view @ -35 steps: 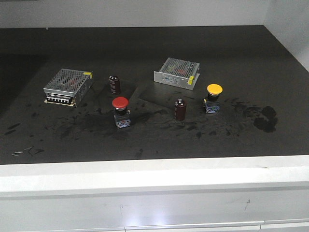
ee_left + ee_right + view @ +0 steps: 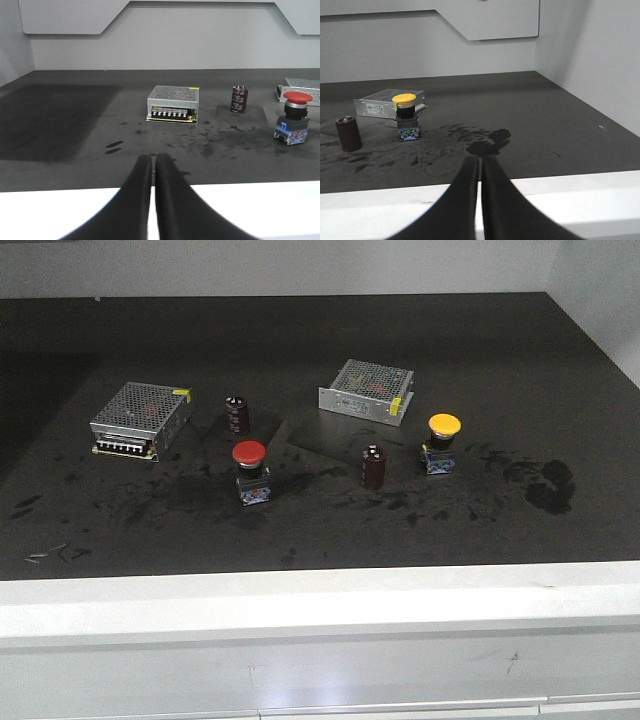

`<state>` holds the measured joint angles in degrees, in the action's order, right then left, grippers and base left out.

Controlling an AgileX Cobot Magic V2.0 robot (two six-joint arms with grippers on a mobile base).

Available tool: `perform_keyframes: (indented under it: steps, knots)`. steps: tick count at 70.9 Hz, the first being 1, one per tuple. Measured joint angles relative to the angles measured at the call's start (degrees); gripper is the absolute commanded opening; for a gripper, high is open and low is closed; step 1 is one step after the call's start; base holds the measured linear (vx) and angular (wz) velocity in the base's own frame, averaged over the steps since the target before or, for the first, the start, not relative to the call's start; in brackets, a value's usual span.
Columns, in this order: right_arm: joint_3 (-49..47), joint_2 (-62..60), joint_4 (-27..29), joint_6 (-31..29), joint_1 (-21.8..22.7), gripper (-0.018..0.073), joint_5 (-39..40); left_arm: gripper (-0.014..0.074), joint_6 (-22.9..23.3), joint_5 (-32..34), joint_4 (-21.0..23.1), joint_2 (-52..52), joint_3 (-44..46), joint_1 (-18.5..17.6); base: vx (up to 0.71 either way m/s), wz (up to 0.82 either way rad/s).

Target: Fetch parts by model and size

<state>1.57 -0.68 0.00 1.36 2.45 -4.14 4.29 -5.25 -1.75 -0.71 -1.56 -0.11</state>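
Six parts stand on the black mat. The red-capped push-button switch (image 2: 250, 472) (image 2: 295, 117) sits left of centre on a black-and-blue base. The yellow-capped push-button switch (image 2: 442, 442) (image 2: 406, 116) stands to the right. My left gripper (image 2: 153, 160) is shut and empty, held back over the white front ledge, with the red switch far off to its right. Shut and empty too, my right gripper (image 2: 480, 161) hangs over the same ledge, the yellow switch ahead on its left. Neither gripper shows in the front view.
Two silver perforated power supply boxes (image 2: 140, 419) (image 2: 366, 390) lie at the back. Dark maroon capacitors (image 2: 237, 415) (image 2: 374, 466) stand near the switches. The mat carries dark smudges and a blot (image 2: 550, 485). A white ledge (image 2: 320, 605) runs along the front; grey walls close the back and right.
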Motion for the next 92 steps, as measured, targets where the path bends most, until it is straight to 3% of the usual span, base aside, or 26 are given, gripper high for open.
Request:
perform_keyframes:
  steps: [31, 38, 48, 55, 74, 92]
  knots:
    - [0.0, 0.0, 0.0, 0.0, 0.0, -0.001, 0.1, -0.0007, 0.0, 1.8, 0.0, 0.0, 0.0, 0.0, 0.0, 0.0]
    - [0.1, 0.0, 0.3, 0.4, 0.0, -0.001, 4.1, -0.0007, 0.3, 5.2, 0.0, 0.0, 0.0, 0.0, 0.0, 0.0]
    - [-0.2, 0.0, 1.3, 1.5, 0.0, -0.001, 11.9, -0.0007, 1.9, 16.3, 0.1, 0.0, 0.3, 0.0, 0.0, 0.0]
    - [-4.3, 1.4, 1.2, 1.1, 0.0, -0.001, 11.9, -0.0007, 2.0, 16.8, 0.0, 0.9, 4.5, 0.0, 0.0, 0.0]
    - [-23.8, 23.7, -0.9, -0.1, -1.7, -0.001, 9.5, -0.0007, 2.0, 8.1, -0.3, 19.3, 26.5, 0.0, 0.0, 0.0]
    - [-36.5, 41.6, -4.0, -1.4, -9.6, -0.001, -4.8, -0.0007, 2.0, -7.2, -0.3, 34.1, 36.0, 0.0, 0.0, 0.0]
